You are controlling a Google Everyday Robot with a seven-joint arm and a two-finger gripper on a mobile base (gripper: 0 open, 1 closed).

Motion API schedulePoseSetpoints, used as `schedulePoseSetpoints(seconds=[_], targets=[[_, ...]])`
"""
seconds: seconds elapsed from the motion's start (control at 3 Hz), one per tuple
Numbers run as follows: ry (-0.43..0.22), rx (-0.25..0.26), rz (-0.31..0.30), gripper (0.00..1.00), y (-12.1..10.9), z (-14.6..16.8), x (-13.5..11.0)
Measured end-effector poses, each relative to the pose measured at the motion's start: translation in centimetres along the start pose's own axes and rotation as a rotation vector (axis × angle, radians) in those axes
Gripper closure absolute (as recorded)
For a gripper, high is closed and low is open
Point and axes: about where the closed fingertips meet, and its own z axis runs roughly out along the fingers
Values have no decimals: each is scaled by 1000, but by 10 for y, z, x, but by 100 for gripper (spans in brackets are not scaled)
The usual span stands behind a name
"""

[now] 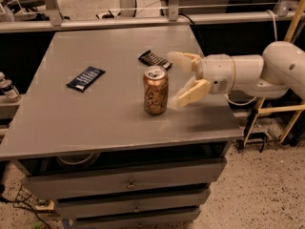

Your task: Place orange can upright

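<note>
The orange can (pixel 156 90) stands upright on the grey table (pixel 95 123), near the middle right, silver lid and pull tab on top. My gripper (pixel 177 80) is just to the right of the can, open, its two cream fingers (pixel 189 93) spread wide. The fingers are apart from the can and hold nothing. The white arm reaches in from the right edge.
A flat dark blue wrapper (pixel 86 78) lies left of the can. A second dark wrapper (pixel 154 59) lies behind the can, near the upper finger. The table's right edge is under the arm. Drawers sit below the tabletop. A small bottle stands at the far left.
</note>
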Motion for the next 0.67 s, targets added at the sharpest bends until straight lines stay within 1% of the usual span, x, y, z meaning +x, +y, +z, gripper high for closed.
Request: schedulePoseSetpoints(seconds=[0.33, 0.67], targets=[[155, 83, 27, 0, -6, -40, 11], [346, 200, 77, 0, -12, -82, 29]])
